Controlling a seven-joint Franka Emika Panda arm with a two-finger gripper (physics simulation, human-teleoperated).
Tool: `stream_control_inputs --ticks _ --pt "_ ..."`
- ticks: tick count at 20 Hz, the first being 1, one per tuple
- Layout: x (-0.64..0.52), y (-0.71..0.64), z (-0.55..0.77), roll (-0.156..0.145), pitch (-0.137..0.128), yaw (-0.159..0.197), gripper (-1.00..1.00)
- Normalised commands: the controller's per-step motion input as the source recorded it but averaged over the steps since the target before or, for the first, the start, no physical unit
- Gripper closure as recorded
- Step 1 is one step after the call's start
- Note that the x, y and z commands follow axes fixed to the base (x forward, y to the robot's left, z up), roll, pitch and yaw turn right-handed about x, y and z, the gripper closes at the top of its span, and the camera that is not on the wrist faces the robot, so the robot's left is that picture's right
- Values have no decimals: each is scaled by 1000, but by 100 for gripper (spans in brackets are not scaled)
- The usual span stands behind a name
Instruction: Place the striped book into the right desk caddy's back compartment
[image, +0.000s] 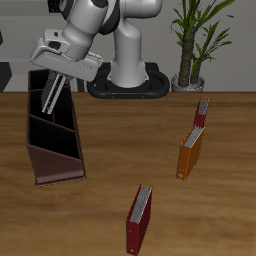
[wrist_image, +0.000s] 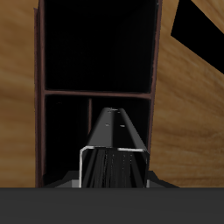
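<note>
My gripper (image: 60, 76) is shut on the striped book (image: 52, 96), a thin book with black and pale stripes. The book hangs tilted, and its lower end is over the middle left cell of the right desk caddy (image: 62, 166). The caddy is a long dark maroon box standing on the table. The wrist view looks along the book's dark spine (wrist_image: 114, 140) into the caddy's dark cells. A thin divider (wrist_image: 96, 92) crosses just beyond the book's end. The cell under the book is not the back compartment (image: 40, 100). The fingertips are hidden in the wrist view.
A dark-red book (image: 139, 220) stands near the table's front edge. An orange book (image: 191, 152) and a smaller red book (image: 202, 111) stand farther back. A potted plant (image: 190, 45) and the robot's base (image: 130, 75) are at the back.
</note>
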Motion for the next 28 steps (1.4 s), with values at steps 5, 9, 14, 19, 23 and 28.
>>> stream_control_inputs --ticks 5,9,14,19,23,28 --pt "100 -111 -142 -19 22 -15 100" --pt "136 -81 -155 -24 25 -11 100" --pt "88 -12 -98 -4 19 -4 100" --pt "123 -33 -138 -9 21 -14 100" --pt "101 -29 -196 -10 31 -7 100" --pt "82 -90 -124 -17 18 -6 100"
